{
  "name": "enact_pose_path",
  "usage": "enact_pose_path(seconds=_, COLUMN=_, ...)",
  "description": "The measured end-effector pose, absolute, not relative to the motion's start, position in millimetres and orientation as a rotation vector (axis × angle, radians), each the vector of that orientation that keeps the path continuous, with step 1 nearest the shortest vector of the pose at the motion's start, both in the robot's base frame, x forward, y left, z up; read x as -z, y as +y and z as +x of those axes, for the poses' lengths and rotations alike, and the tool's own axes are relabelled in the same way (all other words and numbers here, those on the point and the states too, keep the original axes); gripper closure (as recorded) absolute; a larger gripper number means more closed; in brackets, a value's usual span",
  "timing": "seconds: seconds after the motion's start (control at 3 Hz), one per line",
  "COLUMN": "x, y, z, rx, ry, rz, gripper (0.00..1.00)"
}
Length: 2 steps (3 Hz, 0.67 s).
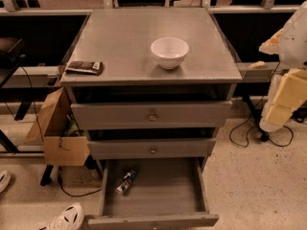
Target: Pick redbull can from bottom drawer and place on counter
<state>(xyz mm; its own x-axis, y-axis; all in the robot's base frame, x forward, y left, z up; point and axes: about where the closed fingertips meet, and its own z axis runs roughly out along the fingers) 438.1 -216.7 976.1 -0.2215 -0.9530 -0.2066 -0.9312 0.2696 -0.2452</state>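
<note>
The small slim silver-and-blue metal redbull can (126, 181) is located in the wide, shallow grey metal bottom drawer (163, 195), which is pulled fully out. The can is laid on its side near the rear left corner of the drawer floor, tilted diagonally and close to the left wall.

The two upper grey metal drawers, the middle drawer (120, 149) and the top drawer (192, 114), are each fitted with a small round knob; both are seen slightly pulled out.

The flat square grey metal counter (124, 32) is occupied by two items: a round white bowl (169, 52), set upright right of centre, and a flat dark packet (84, 67), laid at the front left edge.

The pale, yellow-tinted gripper (280, 104) is positioned at the right edge of the view, beside the cabinet above the level of the counter top, well apart from the can. It is open.

A brown cardboard box (57, 138) is placed on the floor left of the cabinet.
</note>
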Motion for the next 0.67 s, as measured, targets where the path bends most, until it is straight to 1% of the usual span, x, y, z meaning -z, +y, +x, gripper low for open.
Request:
enact_pose_path(seconds=0.33, x=-976.1, y=-216.6, z=438.1, rx=0.098, ry=2.232, rz=-1.725, gripper=0.0)
enact_pose_path(seconds=0.67, x=-972.1, y=-211.7, z=438.4, rx=0.052, ry=2.276, rz=-1.679, gripper=0.0)
